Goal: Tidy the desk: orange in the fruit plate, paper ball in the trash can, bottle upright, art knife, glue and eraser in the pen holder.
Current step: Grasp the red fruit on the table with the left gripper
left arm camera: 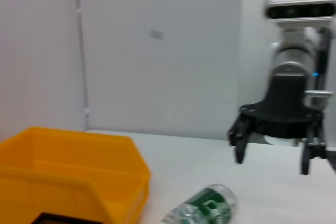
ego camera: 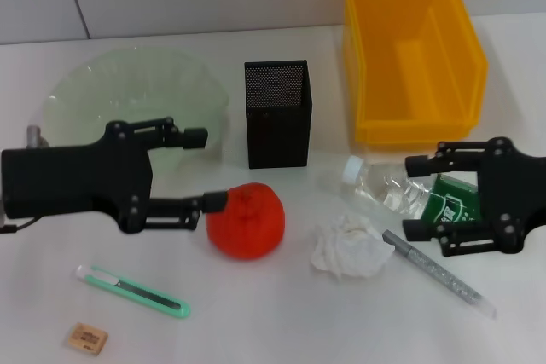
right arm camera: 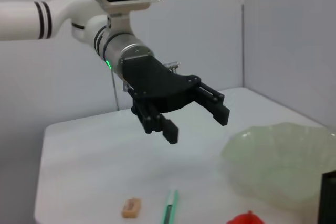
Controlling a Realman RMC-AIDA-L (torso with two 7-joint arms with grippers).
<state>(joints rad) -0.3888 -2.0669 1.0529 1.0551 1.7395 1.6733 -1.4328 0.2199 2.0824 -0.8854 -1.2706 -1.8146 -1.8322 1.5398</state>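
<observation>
The orange point(ego camera: 246, 219) sits mid-desk, just past the fingertips of my open left gripper point(ego camera: 209, 168) point(right arm camera: 197, 125). Behind it lies the green glass fruit plate point(ego camera: 128, 91). The clear bottle point(ego camera: 384, 187) point(left arm camera: 205, 205) lies on its side, with my open right gripper point(ego camera: 411, 196) point(left arm camera: 271, 163) at its green-labelled end. The paper ball point(ego camera: 345, 249) rests beside the bottle. A slim grey glue pen point(ego camera: 439, 273) lies near the front right. The green art knife point(ego camera: 132, 290) point(right arm camera: 170, 208) and the tan eraser point(ego camera: 88, 338) point(right arm camera: 131, 206) lie at the front left. The black mesh pen holder point(ego camera: 277, 112) stands at centre back.
The yellow bin point(ego camera: 409, 57) point(left arm camera: 68, 171), which serves as the trash can, stands at the back right, close to the bottle's cap end. A white wall runs behind the desk.
</observation>
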